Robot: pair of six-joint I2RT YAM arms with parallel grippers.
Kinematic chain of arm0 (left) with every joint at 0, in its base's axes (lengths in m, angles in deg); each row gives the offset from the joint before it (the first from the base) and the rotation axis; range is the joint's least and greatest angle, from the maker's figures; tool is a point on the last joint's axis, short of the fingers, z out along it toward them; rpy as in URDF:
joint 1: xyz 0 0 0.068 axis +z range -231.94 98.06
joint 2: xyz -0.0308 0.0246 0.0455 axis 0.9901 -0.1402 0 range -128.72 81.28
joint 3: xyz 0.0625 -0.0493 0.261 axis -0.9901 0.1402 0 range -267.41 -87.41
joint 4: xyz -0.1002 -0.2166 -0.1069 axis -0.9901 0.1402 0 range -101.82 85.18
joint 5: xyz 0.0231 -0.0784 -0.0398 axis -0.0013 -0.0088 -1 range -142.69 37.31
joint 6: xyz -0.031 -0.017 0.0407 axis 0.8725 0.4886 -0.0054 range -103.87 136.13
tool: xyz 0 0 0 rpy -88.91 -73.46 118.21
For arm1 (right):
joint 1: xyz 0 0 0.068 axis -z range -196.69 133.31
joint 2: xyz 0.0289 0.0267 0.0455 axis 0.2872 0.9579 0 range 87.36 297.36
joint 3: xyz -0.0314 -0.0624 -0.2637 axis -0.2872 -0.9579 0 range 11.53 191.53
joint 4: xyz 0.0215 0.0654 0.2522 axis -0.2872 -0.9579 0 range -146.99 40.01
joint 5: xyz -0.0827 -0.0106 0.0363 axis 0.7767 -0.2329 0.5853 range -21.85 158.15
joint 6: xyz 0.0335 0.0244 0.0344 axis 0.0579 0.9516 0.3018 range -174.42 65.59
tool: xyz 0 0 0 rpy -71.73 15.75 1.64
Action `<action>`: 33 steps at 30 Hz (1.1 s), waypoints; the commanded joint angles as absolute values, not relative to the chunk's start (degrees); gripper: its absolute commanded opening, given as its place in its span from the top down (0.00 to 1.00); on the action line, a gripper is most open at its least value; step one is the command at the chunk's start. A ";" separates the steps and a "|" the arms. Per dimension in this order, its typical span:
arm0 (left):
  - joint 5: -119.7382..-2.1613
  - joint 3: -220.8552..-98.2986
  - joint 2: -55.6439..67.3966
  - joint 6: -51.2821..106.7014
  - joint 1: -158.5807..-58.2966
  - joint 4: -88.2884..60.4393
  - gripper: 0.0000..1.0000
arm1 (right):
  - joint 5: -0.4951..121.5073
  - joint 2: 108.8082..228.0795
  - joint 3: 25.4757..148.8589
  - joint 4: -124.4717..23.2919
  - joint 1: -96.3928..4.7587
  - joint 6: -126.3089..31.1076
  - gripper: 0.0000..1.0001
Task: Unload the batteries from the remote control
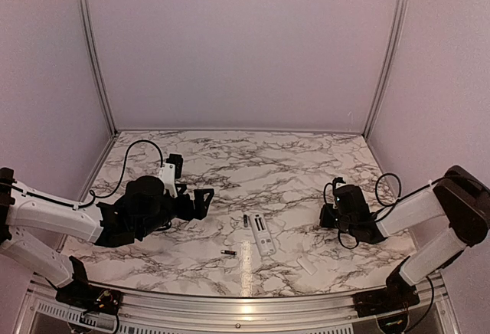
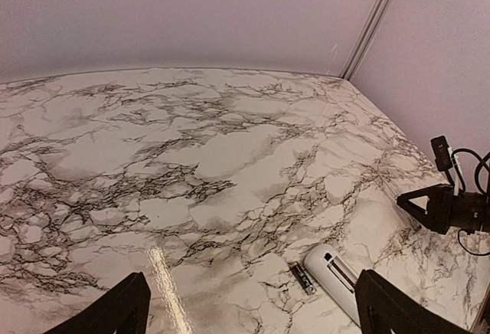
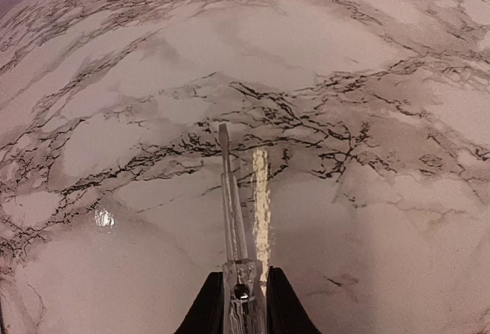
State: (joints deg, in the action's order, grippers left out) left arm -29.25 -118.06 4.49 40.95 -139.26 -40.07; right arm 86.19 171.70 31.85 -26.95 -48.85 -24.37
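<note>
The white remote control (image 1: 262,234) lies near the table's front middle, its recessed face up; its rounded end also shows in the left wrist view (image 2: 338,276). One dark battery (image 1: 244,219) (image 2: 302,278) lies beside that end. A second battery (image 1: 228,252) lies on the marble to the remote's front left. My left gripper (image 1: 204,198) (image 2: 253,315) hovers left of the remote, open and holding nothing. My right gripper (image 1: 330,215) (image 3: 243,292) is to the right of the remote, shut on the clear handle of a thin pale grey screwdriver (image 3: 230,196) that points forward low over the marble.
A small flat white cover piece (image 1: 308,265) lies on the marble right of the remote, near the front rail. Pale walls with metal corner posts (image 1: 387,50) close in the table on three sides. My right gripper (image 2: 429,205) shows at the right edge of the left wrist view.
</note>
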 commanded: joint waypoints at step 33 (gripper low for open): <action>-26.08 -114.88 8.52 38.74 -138.89 -43.09 0.02 | 85.24 159.06 42.54 -42.18 -48.40 -30.56 0.59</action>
